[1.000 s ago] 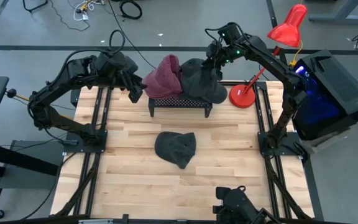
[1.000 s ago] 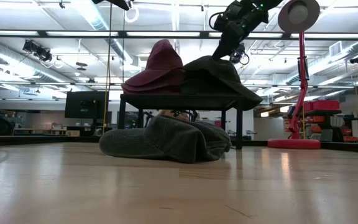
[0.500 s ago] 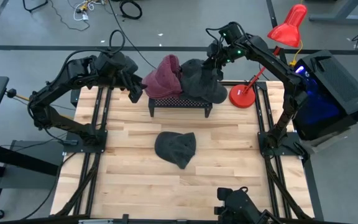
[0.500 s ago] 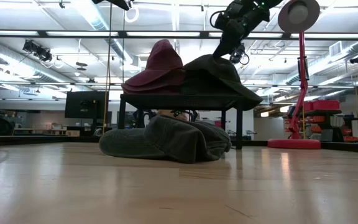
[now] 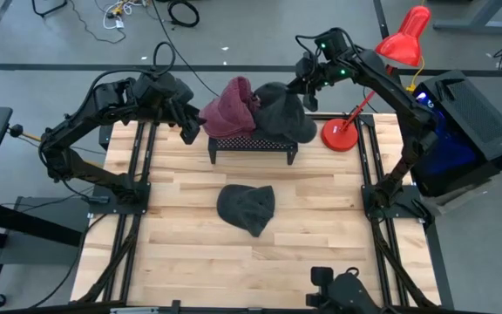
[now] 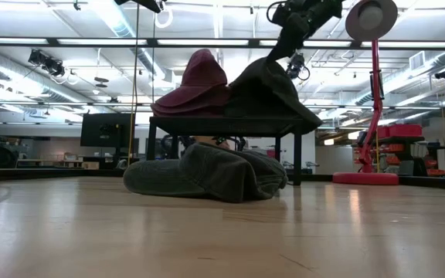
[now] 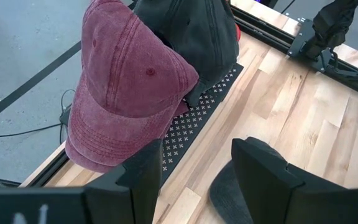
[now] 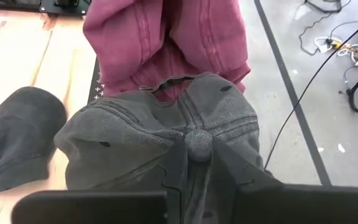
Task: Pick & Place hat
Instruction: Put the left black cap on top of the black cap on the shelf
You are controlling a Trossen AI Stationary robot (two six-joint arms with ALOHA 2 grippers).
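Hats are what this is about, and three show on the wooden table (image 5: 181,253). Two sit on the black perforated rack (image 5: 253,144) at the far side: a maroon cap (image 5: 227,109) and, touching it on the right, a dark grey cap (image 5: 279,112). A third, a dark grey hat (image 5: 246,208), lies flat on the boards in front of the rack.

Up top, the right gripper (image 5: 306,80) has its fingers pinched on the crown of the dark grey cap, right at the top button, and in the level view the cloth is drawn up into a peak under the gripper (image 6: 278,55) while the brim rests on the rack. I'd say this is the lifting step: grasp made, cap not yet clear.

Next it needs a straight rise so the brim slips free without dragging the maroon cap along, then a straight set-down and release on the rack beside it.

Beside the rack's left end, the left gripper (image 5: 187,126) waits, fingers spread and holding nothing.
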